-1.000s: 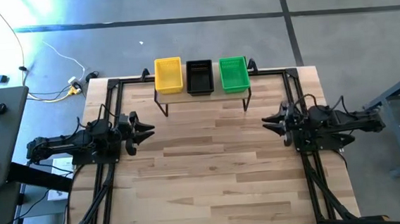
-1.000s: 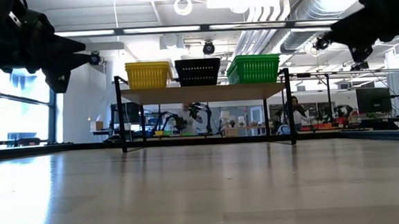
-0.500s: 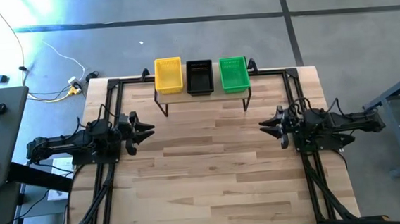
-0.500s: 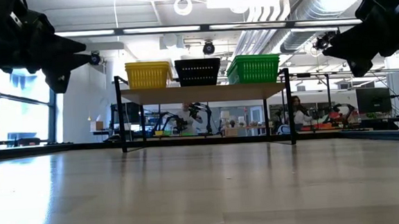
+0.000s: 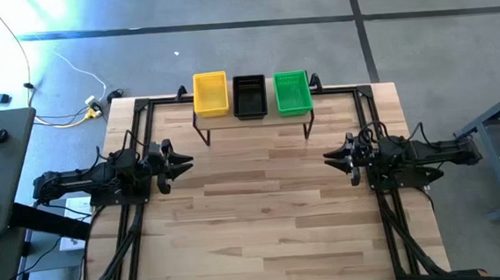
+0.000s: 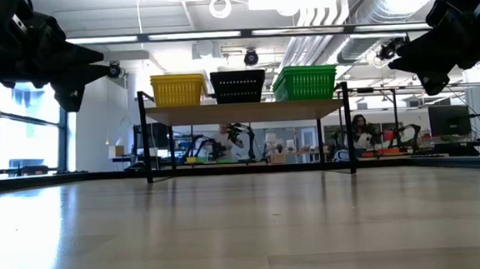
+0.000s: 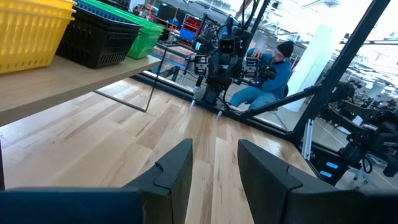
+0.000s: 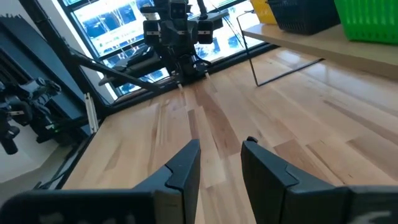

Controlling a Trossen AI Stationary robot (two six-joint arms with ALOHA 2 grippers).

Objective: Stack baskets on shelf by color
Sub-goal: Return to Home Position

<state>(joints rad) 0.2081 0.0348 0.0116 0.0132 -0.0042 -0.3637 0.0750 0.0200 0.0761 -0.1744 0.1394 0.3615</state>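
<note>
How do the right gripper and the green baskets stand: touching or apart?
Apart. The high view shows the right gripper at the table's right side, with a wide stretch of bare tabletop between it and the green baskets.

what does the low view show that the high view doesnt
Only the low view: the shelf side-on on thin black legs, the perforated side walls of the yellow baskets, black baskets and green baskets, and the room behind, with a person. Only the high view: the whole table, both arms lying along its left and right sides, the baskets' insides, and the floor with cables. Both: the three colours in that order on the shelf, and the left gripper and right gripper open, empty, clear of the shelf.
</note>
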